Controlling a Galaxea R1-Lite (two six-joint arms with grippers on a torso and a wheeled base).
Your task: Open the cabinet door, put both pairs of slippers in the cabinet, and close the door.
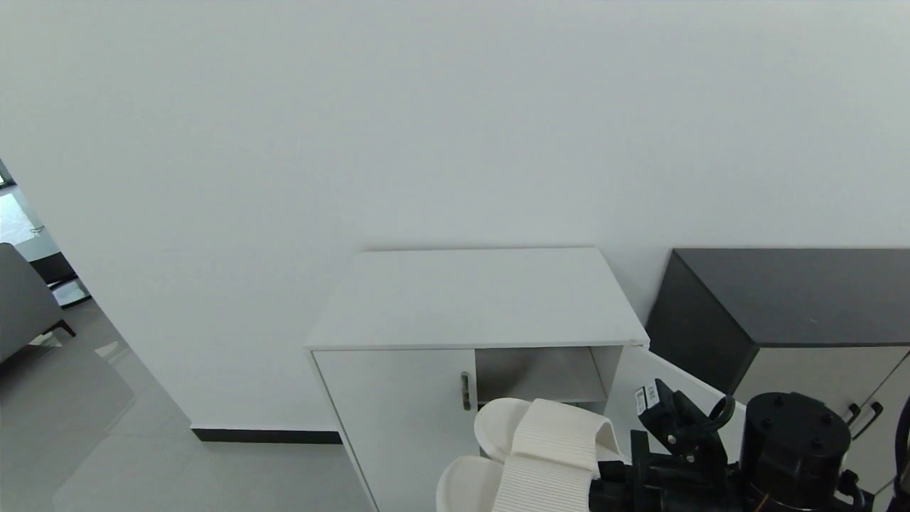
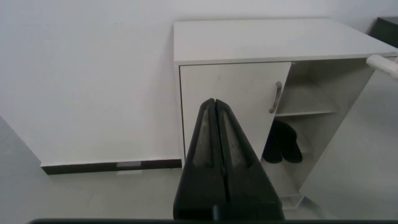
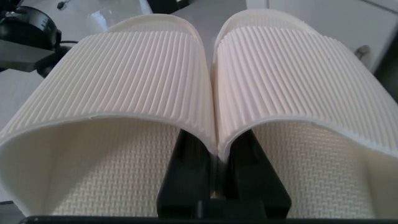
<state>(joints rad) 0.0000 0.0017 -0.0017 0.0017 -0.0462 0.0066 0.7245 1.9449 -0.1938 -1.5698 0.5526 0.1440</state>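
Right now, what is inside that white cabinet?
Through the open side of the cabinet, a pair of black slippers sits below a shelf. Whatever lies behind the shut left door is hidden.

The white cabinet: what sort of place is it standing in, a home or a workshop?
Probably a home-style hallway or living area, perhaps a mock-up. The white shoe cabinet stands half open with dark shoes inside, cream slippers are held before it, and a grey chair stands at left.
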